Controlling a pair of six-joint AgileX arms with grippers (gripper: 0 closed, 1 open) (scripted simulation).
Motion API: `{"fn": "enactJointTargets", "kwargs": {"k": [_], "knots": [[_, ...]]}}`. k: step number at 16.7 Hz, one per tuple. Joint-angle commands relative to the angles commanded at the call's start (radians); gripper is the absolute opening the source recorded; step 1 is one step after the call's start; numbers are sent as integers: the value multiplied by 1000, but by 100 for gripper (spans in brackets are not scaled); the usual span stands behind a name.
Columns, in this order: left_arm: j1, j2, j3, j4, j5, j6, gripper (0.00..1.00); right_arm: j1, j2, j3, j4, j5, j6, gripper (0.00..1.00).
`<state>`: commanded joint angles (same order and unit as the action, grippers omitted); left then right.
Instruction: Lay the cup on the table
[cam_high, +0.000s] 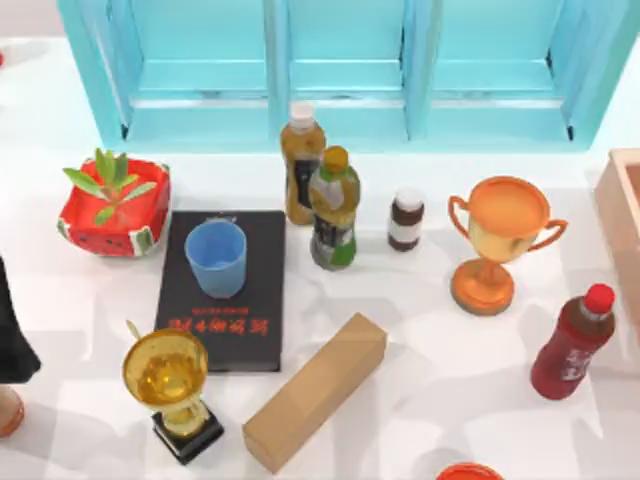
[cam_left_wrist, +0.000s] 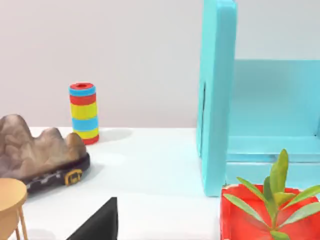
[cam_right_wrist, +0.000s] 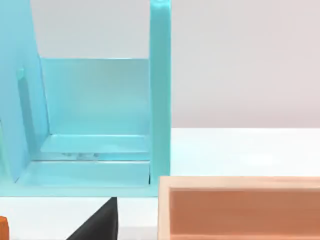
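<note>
The cup (cam_high: 216, 258), a small light-blue tumbler, stands upright with its mouth up on a black book (cam_high: 225, 335) with red lettering, left of the middle of the white table (cam_high: 420, 330). My left arm (cam_high: 12, 335) shows as a dark shape at the left edge, well apart from the cup. A dark wedge of my left gripper (cam_left_wrist: 97, 225) shows in the left wrist view. A like wedge of my right gripper (cam_right_wrist: 97, 222) shows in the right wrist view, facing the cyan shelf.
A gold trophy (cam_high: 172, 385) and a cardboard box (cam_high: 315, 392) stand in front of the book. Two bottles (cam_high: 334, 208) and a jar (cam_high: 405, 219) stand to its right. An orange trophy (cam_high: 497, 240), a red bottle (cam_high: 572, 345), a watermelon planter (cam_high: 113, 205) and a cyan shelf (cam_high: 350, 70) surround them.
</note>
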<state>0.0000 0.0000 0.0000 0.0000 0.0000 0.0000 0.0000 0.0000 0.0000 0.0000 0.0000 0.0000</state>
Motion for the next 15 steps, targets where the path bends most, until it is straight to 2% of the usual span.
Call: {"fn": "enactJointTargets", "kwargs": {"k": [4,7,11,15], "knots": [[-12,29,29,-29,1,-8,100,0,0,0,0,0,0,100],[-53,151,150,-140,0,-39,100,0,0,0,0,0,0,100],[-137,453,437,-368,-3,-114,100,0,0,0,0,0,0,100],[-240,873,841,-633,0,-215,100,0,0,0,0,0,0,100]]}}
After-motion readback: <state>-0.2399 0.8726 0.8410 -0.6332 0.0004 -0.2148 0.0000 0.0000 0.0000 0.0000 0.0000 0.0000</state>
